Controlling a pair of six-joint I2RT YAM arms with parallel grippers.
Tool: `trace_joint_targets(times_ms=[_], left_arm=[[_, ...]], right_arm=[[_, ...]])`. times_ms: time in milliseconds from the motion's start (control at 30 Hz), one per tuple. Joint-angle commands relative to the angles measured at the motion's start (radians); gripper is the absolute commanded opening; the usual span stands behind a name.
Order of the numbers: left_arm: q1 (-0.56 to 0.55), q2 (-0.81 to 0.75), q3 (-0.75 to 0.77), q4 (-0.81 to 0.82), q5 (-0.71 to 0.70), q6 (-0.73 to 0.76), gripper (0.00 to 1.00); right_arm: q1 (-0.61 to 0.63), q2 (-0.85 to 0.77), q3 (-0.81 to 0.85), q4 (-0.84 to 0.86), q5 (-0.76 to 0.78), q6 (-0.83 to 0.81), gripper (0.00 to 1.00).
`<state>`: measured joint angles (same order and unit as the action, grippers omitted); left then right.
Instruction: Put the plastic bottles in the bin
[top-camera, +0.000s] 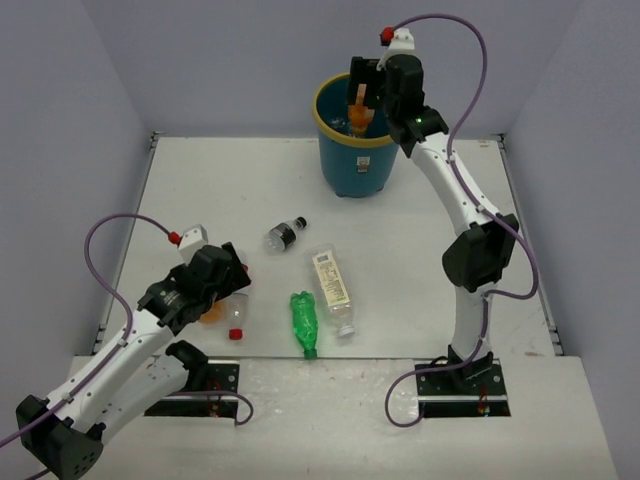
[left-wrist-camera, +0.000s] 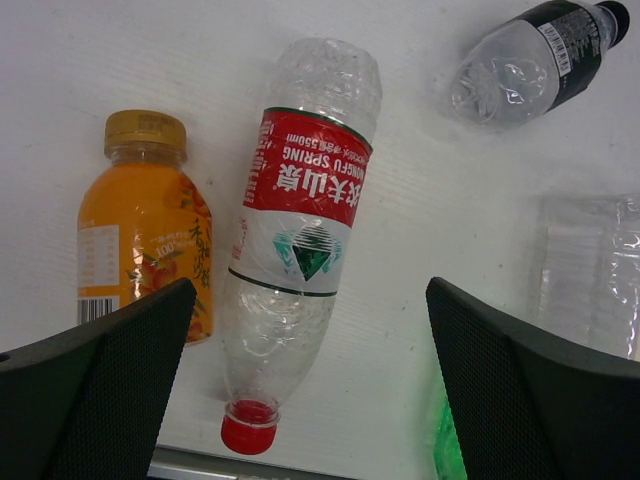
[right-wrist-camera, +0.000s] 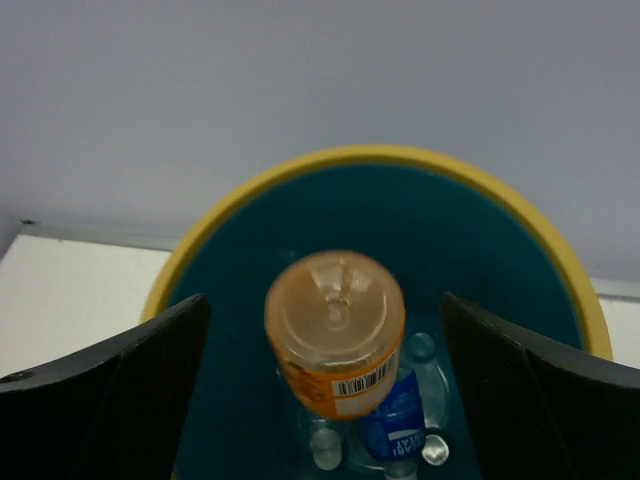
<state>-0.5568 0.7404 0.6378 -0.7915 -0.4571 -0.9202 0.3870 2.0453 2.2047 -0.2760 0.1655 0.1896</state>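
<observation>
Drop step: right gripper (top-camera: 361, 88) sits over the bin (top-camera: 356, 168) at the table's far edge, jaws wide, orange bottle (right-wrist-camera: 335, 330) apparently released inside; left gripper (left-wrist-camera: 310, 305), spread and empty above the red-label Nongfu Spring bottle (left-wrist-camera: 305, 200) toward the near-left corner, should descend and clamp.

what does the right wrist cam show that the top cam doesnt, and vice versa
Only the right wrist view: inside the bin, a blue-labelled bottle at the bottom, and the orange bottle seen end-on. Only the top view: the green bottle, the pale-labelled bottle and the black-labelled bottle lying on the table. Both: the bin with the orange bottle in its mouth, untouched by the open right gripper.
</observation>
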Motion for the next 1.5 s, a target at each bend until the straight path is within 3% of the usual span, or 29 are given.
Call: trace_joint_targets(times_ms=[0, 167, 400, 633, 767, 867, 1033, 1233, 1333, 1467], left_arm=[[0.0, 0.008, 0.04, -0.043, -0.006, -0.042, 1.0], [0.0, 0.022, 0.043, 0.003, 0.008, -0.022, 1.0], [0.0, 0.059, 0.05, 0.035, 0.014, 0.004, 1.0], [0.001, 0.131, 0.033, 0.099, 0.001, 0.041, 1.0], [0.0, 0.201, 0.0, 0.198, 0.004, 0.058, 1.0], [0.001, 0.265, -0.021, 0.286, 0.037, 0.08, 1.0], [0.0, 0.372, -0.035, 0.34, 0.02, 0.099, 1.0], [0.0, 0.465, -0.057, 0.34, 0.004, 0.036, 0.97], [0.001, 0.491, -0.064, 0.362, 0.014, 0.033, 0.86], [0.001, 0.51, -0.054, 0.372, 0.04, 0.048, 0.59]], right_arm=[[0.003, -0.092, 0.052, -0.032, -0.014, -0.007, 0.99], [0.001, -0.266, -0.078, -0.033, 0.023, -0.034, 0.99], [0.003, -0.644, -0.442, -0.049, -0.037, 0.027, 0.99], [0.003, -1.078, -1.091, 0.049, -0.117, 0.223, 0.99], [0.002, -1.249, -1.343, 0.093, -0.211, 0.304, 0.99], [0.003, -1.309, -1.417, 0.043, -0.198, 0.31, 0.99], [0.001, -1.359, -1.399, -0.15, -0.108, 0.299, 0.99], [0.003, -1.463, -1.459, -0.182, -0.055, 0.299, 0.99], [0.003, -1.498, -1.485, -0.192, -0.03, 0.308, 0.99], [0.003, -1.51, -1.498, -0.207, -0.007, 0.318, 0.99]])
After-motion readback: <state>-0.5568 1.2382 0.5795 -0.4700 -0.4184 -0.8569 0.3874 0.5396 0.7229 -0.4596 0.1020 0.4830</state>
